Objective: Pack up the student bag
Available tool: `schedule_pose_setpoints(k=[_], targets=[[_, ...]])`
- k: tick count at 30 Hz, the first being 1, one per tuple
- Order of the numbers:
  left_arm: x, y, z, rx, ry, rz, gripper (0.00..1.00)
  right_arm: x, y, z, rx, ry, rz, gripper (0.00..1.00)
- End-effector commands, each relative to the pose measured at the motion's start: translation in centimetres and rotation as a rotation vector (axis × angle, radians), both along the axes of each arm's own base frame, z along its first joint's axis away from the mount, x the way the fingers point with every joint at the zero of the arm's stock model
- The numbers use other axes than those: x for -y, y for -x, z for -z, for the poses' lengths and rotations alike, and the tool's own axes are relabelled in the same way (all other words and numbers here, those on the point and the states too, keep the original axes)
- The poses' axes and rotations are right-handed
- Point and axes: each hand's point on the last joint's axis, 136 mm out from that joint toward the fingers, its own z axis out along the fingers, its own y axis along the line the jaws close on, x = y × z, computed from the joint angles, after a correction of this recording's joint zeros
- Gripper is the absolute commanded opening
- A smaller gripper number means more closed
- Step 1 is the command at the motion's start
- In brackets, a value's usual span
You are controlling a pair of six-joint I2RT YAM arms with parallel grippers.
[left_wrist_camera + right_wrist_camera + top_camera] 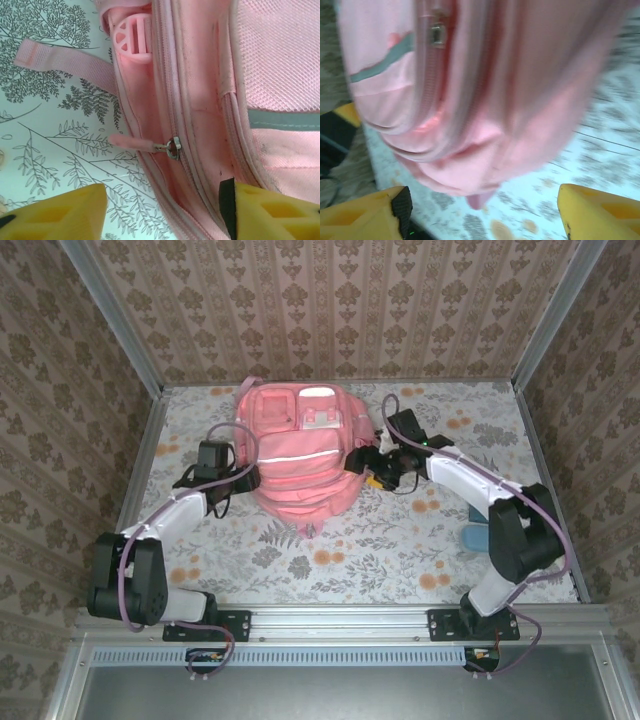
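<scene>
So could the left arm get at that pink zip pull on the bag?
Probably yes: the zip pull sticks out from the bag just ahead of the left arm's open jaws, with nothing in between.

Student bag (300,455): one. Left end effector (162,215), right end effector (480,215): two in total. Teal object (474,537): one. Pink buckle (131,40): one. Pink strap (65,67): one. Floral tabletop (380,550): one.

Robot test booth dressed up like a home.
Aluminium frame posts (110,312) hold wallpapered panels (330,310) around a floral-print desk (360,540); robot arms (175,515) bolt to its metal rail (340,618).
</scene>
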Motion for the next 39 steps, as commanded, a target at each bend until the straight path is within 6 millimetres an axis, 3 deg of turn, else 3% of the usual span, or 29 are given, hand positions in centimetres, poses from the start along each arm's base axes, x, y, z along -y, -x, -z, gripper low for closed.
schedule_pose_setpoints(k=[1, 7, 10, 16, 21, 25, 30, 39], targets=[[-0.7, 0.1, -2.3, 0.008, -0.010, -0.037, 0.72, 7.4, 2.2, 1.1, 0.004, 0.303, 0.085, 0.82], [-1.6, 0.9, -5.1, 0.053, -0.021, -0.073, 0.85, 19.3, 5.3, 2.6, -0.112, 0.587, 0.378, 0.84], [-1.8, 1.4, -6.7, 0.084, -0.019, -0.077, 0.90, 23.3, 7.7, 2.4, -0.150, 0.639, 0.503, 0.85], [-1.5, 1.7, -9.2, 0.134, 0.004, -0.056, 1.00, 28.6, 11.9, 3.2, -0.230, 0.622, 0.711, 0.91], [-0.7, 1.7, -10.2, 0.142, 0.041, -0.029, 1.00, 30.5, 14.6, 4.1, -0.298, 0.566, 0.837, 0.94], [-0.2, 1.6, -10.3, 0.139, 0.075, -0.018, 1.00, 30.6, 15.8, 5.2, -0.345, 0.531, 0.864, 0.95], [0.5, 1.4, -10.2, 0.135, 0.103, -0.006, 1.00, 29.5, 15.8, 7.1, -0.396, 0.462, 0.837, 0.95], [1.2, 1.4, -10.1, 0.135, 0.121, 0.019, 1.00, 25.9, 13.6, 8.4, -0.380, 0.330, 0.723, 0.95]])
